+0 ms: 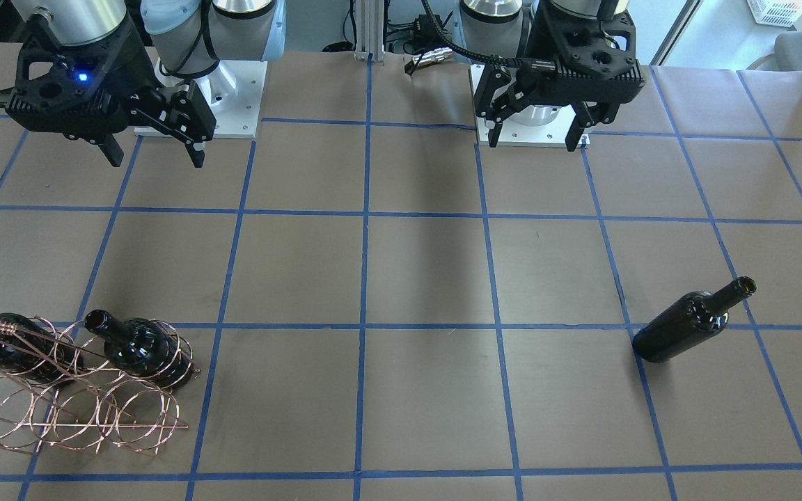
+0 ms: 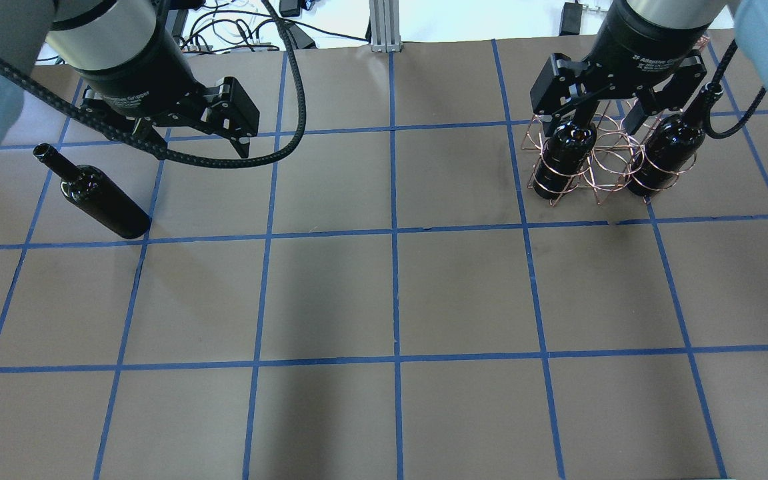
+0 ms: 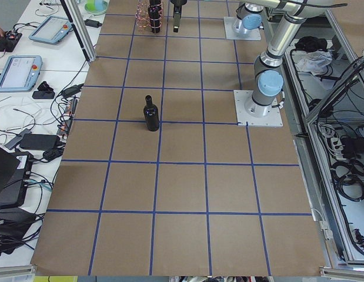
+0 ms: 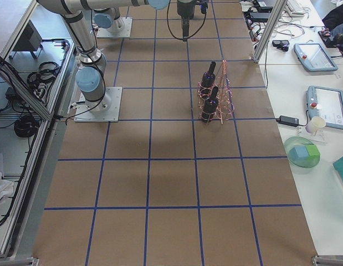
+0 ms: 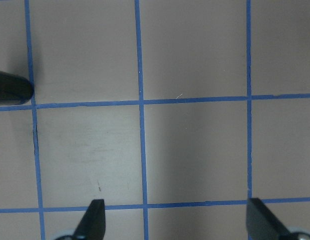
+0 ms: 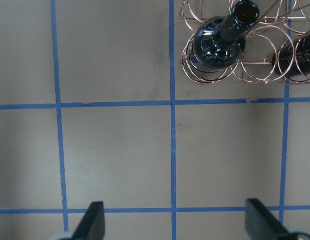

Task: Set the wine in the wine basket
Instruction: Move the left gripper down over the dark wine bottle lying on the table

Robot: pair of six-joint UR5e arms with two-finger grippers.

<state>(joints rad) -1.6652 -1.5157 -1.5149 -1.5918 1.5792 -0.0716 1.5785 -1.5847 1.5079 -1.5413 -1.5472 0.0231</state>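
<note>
A near-black wine bottle (image 1: 693,321) stands upright and alone on the table on my left side; it also shows in the overhead view (image 2: 101,200) and as a dark base at the left wrist view's edge (image 5: 9,87). The copper wire wine basket (image 1: 122,422) (image 2: 607,157) (image 6: 255,62) stands on my right side with two bottles (image 2: 564,157) (image 2: 667,153) upright in its loops. My left gripper (image 1: 533,142) (image 5: 177,222) is open and empty, up over the table, apart from the lone bottle. My right gripper (image 1: 157,160) (image 6: 175,222) is open and empty, on my side of the basket.
Brown paper with a blue tape grid covers the table. The arm bases (image 1: 199,104) (image 1: 533,125) sit on white plates at my edge. Tablets, cables and a green bowl (image 4: 303,153) lie on the side bench beyond the table's far edge.
</note>
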